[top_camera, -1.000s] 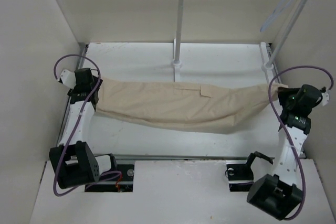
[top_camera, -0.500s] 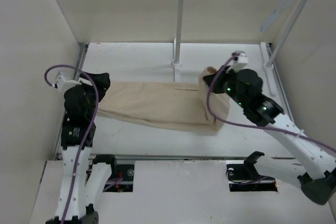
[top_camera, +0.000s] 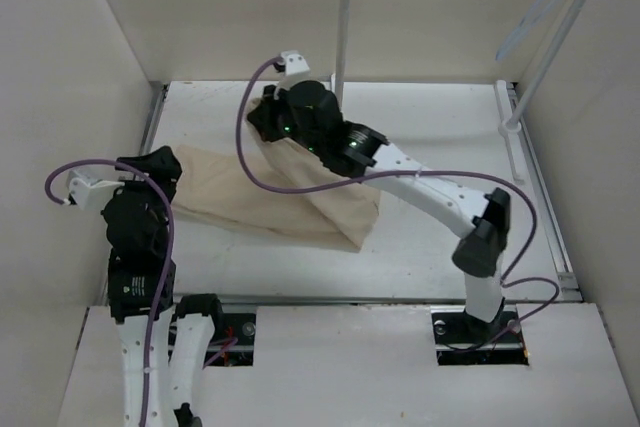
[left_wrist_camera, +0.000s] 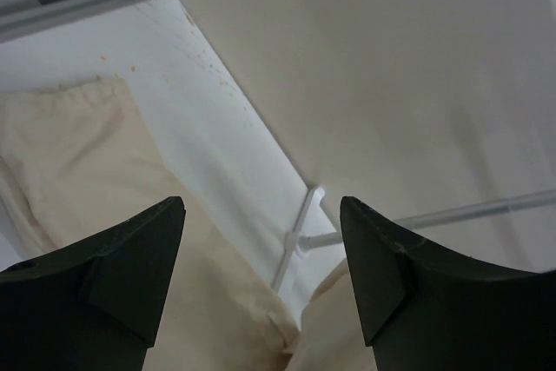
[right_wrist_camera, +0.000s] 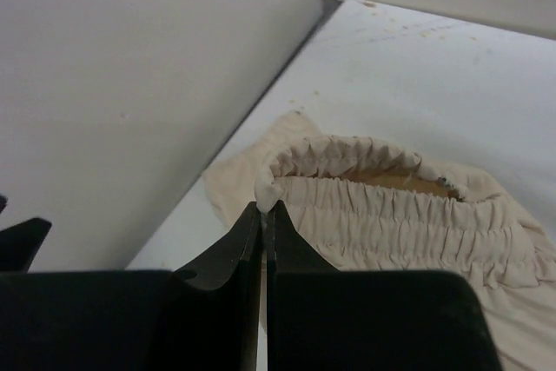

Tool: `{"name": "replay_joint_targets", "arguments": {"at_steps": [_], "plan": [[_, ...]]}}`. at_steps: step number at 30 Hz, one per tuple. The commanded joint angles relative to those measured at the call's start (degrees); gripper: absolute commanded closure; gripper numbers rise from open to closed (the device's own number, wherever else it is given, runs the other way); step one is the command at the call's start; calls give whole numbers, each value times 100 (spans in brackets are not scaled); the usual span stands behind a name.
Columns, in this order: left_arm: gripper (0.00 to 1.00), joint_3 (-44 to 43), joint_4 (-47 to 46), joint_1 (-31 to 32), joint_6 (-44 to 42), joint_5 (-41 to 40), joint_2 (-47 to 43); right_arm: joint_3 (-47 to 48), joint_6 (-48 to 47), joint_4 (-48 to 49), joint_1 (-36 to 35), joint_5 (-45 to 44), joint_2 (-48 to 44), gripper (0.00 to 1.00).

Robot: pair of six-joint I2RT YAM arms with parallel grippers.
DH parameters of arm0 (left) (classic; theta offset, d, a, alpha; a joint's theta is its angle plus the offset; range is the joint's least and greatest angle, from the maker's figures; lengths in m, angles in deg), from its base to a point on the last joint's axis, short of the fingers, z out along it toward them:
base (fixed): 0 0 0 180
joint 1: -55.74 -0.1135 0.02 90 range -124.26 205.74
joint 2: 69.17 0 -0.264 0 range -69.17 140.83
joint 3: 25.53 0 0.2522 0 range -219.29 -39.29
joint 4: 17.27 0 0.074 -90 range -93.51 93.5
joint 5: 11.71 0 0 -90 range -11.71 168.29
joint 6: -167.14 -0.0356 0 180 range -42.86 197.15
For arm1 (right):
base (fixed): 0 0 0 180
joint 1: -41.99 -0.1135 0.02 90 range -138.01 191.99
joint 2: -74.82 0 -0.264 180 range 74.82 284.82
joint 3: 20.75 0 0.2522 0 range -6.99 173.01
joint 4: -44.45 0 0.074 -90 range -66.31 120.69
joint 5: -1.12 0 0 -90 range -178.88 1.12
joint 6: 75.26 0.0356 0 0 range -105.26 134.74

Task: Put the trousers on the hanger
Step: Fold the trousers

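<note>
Black right fingers [right_wrist_camera: 221, 271] pinch tight on the gathered waistband of the wrinkled beige cloth trousers [top_camera: 290, 212], folded over on the left of the white table [top_camera: 440, 117]. Empty, the left fingers [left_wrist_camera: 130, 258] gape wide; the thin pale triangular hanger [top_camera: 533, 9] hangs far right.

No readable text, label or number appears on anything.

Folded trousers [top_camera: 250, 197], right tool [top_camera: 264, 119] pinching 1 end
</note>
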Motion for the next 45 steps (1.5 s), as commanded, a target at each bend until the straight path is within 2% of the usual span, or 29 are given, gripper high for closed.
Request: {"name": "replay_joint_targets", "arguments": {"at_steps": [1,4,9,11,14,15,17,18,19,20,22,25,30,35,37,41,45], "plan": [[29,-546,-481,-100,168,-735,-205,1280,24,385,-254,440,961,99],[28,-749,-693,-13,159,-806,-170,2588,182,377,-360,764,1998,98],[28,-776,-798,155,124,-841,-12,5575,1023,350,-483,1450,4203,94],[28,-732,-807,94,107,-868,-29,6272,1393,368,-509,1530,4820,92],[28,-626,-860,76,89,-990,-91,6312,2087,709,-518,1679,5323,87],[28,-583,-903,84,80,-1017,-91,6285,2281,893,-518,1845,5464,79],[28,-503,-957,67,80,-1017,-30,6364,2493,991,-518,2092,5623,46],[28,-477,-965,67,80,-1017,14,6364,2503,844,-518,2171,5588,34],[28,-416,-974,58,80,-1017,66,6399,2485,555,-501,2216,5518,27],[28,-346,-1009,58,80,-1017,137,6538,2416,169,-431,2225,5448,25],[28,-231,-1036,49,89,-1017,242,7047,2152,-596,-325,2137,5439,25],[28,-143,-1097,40,89,-973,357,7023,1599,-1450,-290,1690,5053,24],[28,-204,-1150,32,80,-868,427,7023,974,-2855,-290,188,4473,27],[28,-29,-1316,111,106,-666,673,7032,878,-5297,289,-1253,3954,35],[28,42,-1439,128,115,-561,813,7040,650,-5948,413,-1710,3752,37],[28,165,-1633,102,150,-525,937,7041,271,-6391,466,-2169,3102,41],[28,60,-1747,14,159,-507,1016,7023,236,-6602,545,-2423,2005,42]]}}
